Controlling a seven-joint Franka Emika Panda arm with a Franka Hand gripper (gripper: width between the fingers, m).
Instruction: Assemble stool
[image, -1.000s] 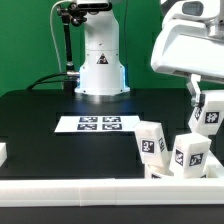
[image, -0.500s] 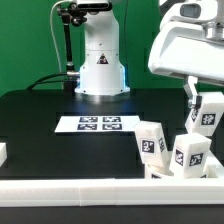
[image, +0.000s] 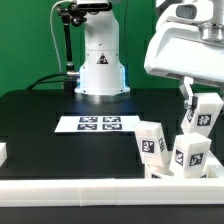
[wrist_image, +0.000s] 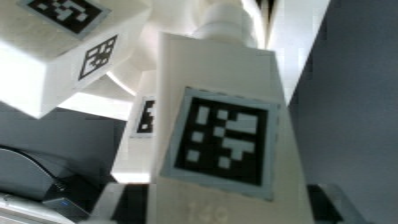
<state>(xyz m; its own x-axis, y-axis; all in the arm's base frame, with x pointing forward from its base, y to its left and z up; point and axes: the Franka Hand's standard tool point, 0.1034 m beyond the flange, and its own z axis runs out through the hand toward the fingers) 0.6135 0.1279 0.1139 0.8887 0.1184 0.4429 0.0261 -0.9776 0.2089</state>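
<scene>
A: Exterior view first; what is the gripper (image: 196, 103) doing?

B: It is clamped on one stool leg (image: 207, 114) and holds it, as it seems, clear of the table (image: 40, 120), at the exterior view's right. The wrist view shows this leg between two dark fingers (wrist_image: 118, 204), with its square tag facing the camera.

A: And the other parts?

B: A second leg (image: 152, 143) and a third leg (image: 190, 155) stand just below the held one, near the white rail (image: 90, 188). The marker board (image: 100, 124) lies well apart, toward the middle. The round seat is under the two standing legs, near the rail.

A: How will the leg handle?

B: I judge it light and stiff, being hard plastic, and not fragile. Its faces look smooth, so it may slip or turn in the pinch. It is best taken on two flat opposite sides near the middle, not on the corners. A tilted leg would probably go badly into the seat.
</scene>
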